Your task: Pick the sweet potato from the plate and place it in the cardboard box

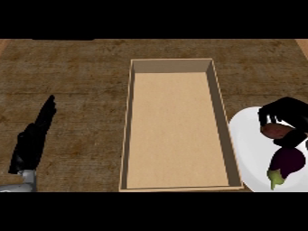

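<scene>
Right now the right robot hand [295, 115] sits over the upper part of the white plate [244, 149], at the right edge of the view, its black fingers curled down around the sweet potato [274, 131]. The reddish-brown sweet potato shows beneath the fingers and is on the plate, or just above it; which one cannot be told. Just below it on the same plate lies a dark purple eggplant [287, 163] with a green stem pointing toward the lower edge; its upper end is close against the sweet potato and the fingers, so it crowds the grasp from below.

Immediately left of the plate stands the cardboard box [174, 126], long and open-topped, running from far to near across the middle of the view. Its right wall rises between the plate and the box floor, and the plate's rim is just beside that wall.

Well apart, on the far side of the box, the left robot hand [35, 137] rests over the brown tabletop [69, 76] with straight fingers pointing up and away, holding nothing.
</scene>
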{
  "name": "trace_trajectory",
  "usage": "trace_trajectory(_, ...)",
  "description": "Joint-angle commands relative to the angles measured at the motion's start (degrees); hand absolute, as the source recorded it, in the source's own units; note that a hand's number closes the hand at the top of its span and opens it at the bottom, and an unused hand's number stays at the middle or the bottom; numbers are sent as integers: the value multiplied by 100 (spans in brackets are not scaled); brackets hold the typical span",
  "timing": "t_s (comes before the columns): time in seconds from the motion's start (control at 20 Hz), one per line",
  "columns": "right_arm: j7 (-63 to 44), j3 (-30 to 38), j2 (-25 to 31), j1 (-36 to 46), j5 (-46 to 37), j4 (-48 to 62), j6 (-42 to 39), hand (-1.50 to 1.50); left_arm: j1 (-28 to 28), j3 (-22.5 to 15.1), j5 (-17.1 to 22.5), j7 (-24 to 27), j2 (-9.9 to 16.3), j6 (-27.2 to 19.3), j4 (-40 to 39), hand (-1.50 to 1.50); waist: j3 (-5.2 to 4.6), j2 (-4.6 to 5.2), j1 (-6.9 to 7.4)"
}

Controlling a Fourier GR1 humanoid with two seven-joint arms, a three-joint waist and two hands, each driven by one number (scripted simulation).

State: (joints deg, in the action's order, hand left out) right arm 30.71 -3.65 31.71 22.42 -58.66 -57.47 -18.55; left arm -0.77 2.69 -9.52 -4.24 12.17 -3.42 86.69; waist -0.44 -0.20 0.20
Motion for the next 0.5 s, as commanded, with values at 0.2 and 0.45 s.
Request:
trace_trajectory(0.2, -1429, 682, -450, -772, 24, -656, 729, 150, 255, 88, -31, 46, -10, -31, 136, 0, 30, -61, -262)
trace_trajectory(0.45, -3360, 1645, -700, -1516, -41, -747, 1279, 150, 469, 402, -11, -101, 72, -242, 152, 0, -8, -256, -958)
